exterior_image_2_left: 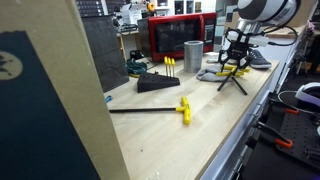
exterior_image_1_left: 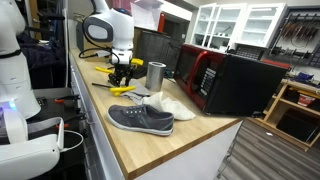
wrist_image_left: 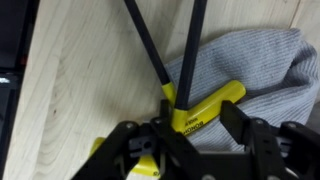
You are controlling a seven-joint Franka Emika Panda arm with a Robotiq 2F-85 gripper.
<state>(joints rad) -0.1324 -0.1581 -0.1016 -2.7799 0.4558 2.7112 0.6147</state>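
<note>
Wooden bench (exterior_image_1_left: pixel 195 145): gripper (wrist_image_left: pixel 192 130) half-closed astride yellow handle (wrist_image_left: pixel 210 105), raised on grey cloth (wrist_image_left: pixel 262 60), giving jaws room; grip unclear.

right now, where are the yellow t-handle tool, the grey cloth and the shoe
yellow t-handle tool (wrist_image_left: pixel 205 108), wrist view, on its yellow handle
grey cloth (wrist_image_left: pixel 270 65), wrist view, on a bare fold
shoe (exterior_image_1_left: pixel 138 118), in an exterior view, on its grey upper

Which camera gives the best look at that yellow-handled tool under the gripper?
The wrist view: the yellow-handled tool with black shafts shows close up, partly over grey cloth. In both exterior views it is clearly visible but smaller, under the gripper.
</note>
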